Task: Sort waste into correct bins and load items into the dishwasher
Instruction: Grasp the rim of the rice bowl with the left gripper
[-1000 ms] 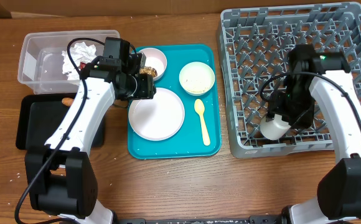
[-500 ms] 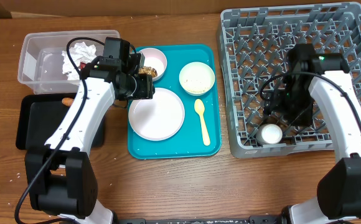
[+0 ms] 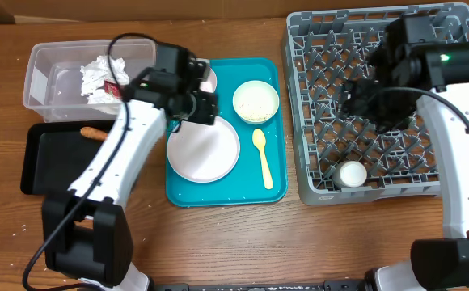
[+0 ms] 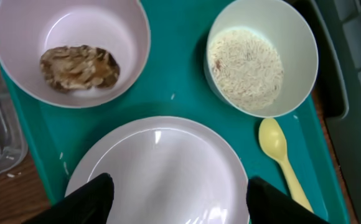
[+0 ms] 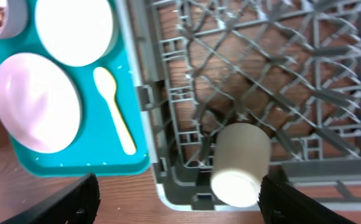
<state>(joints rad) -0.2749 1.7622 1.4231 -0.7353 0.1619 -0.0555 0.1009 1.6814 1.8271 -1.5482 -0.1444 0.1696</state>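
Observation:
My left gripper (image 3: pixel 197 107) (image 4: pixel 180 205) is open and empty above the white plate (image 3: pixel 204 149) (image 4: pixel 162 165) on the teal tray. The pale pink bowl (image 4: pixel 18 31) holds the brown food piece (image 4: pixel 79 65). A white bowl (image 3: pixel 255 101) (image 4: pixel 292 31) holds rice (image 4: pixel 246 65). The yellow spoon (image 3: pixel 261 155) (image 4: pixel 280 149) lies beside the plate. My right gripper (image 3: pixel 364 97) (image 5: pixel 177 199) is open and empty above the grey dish rack (image 3: pixel 453 121) (image 5: pixel 261 62). The white cup (image 3: pixel 352 173) (image 5: pixel 239 163) sits in the rack's front left corner.
The clear tub (image 3: pixel 44 61) at the back left holds crumpled napkins (image 3: pixel 99 74). The black tray (image 3: pixel 57 166) in front of it holds the carrot (image 3: pixel 95 133). The teal tray (image 3: pixel 226 190) lies between the bins and the rack.
My right gripper let go of the cup in the rack's front left corner and rose toward the back. My left gripper moved slightly right and toward the back, staying near the pink bowl.

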